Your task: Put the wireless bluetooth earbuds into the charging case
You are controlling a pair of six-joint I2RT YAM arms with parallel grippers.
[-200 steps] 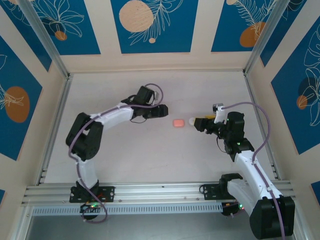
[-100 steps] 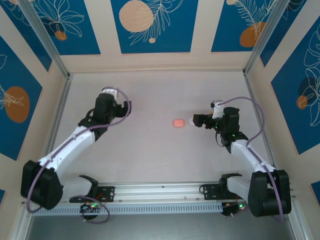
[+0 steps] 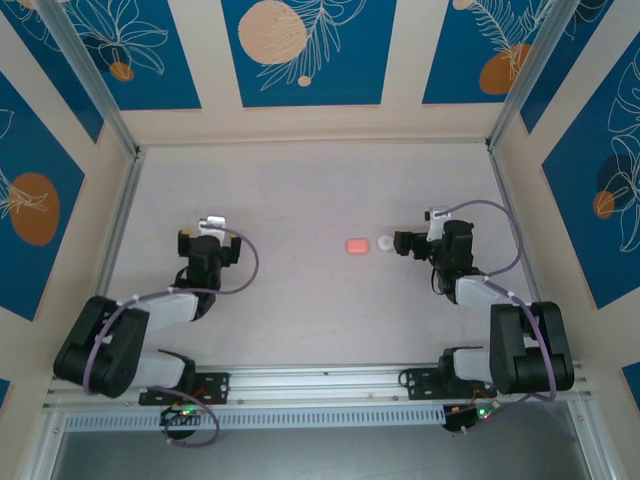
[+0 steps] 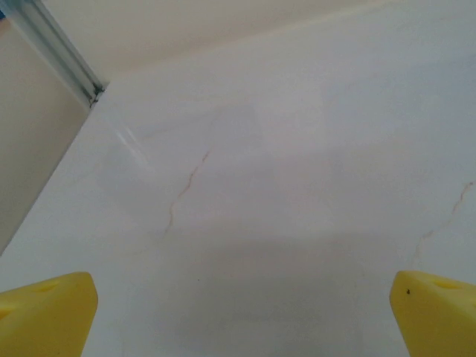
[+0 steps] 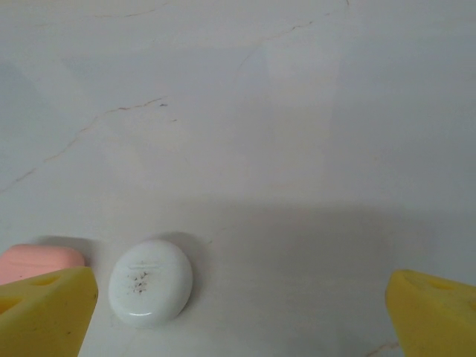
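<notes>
The left jaws stand wide: in the left wrist view the two yellow fingertips [image 4: 46,312] sit at opposite lower corners with bare bench [image 4: 282,186] between them. The right jaws are just as wide, with nothing between their yellow fingertips [image 5: 435,316].

Just ahead of the right jaws lies a white round disc [image 5: 151,282]. The charging case [image 5: 37,260] is just beside it, with a narrow gap between the two, and one fingertip partly hides the case. From above, the salmon-pink case [image 3: 356,245] lies flat near the middle of the bench, with the disc [image 3: 385,242] on its right.

A second ago the left arm [image 3: 150,310] reached to the centre, its jaws just left of the case. Now it is folded back to the left, well apart from the case. The right arm [image 3: 480,295] was at the disc then. It has drawn back a little, and the disc lies free. Case and disc are where they were.
</notes>
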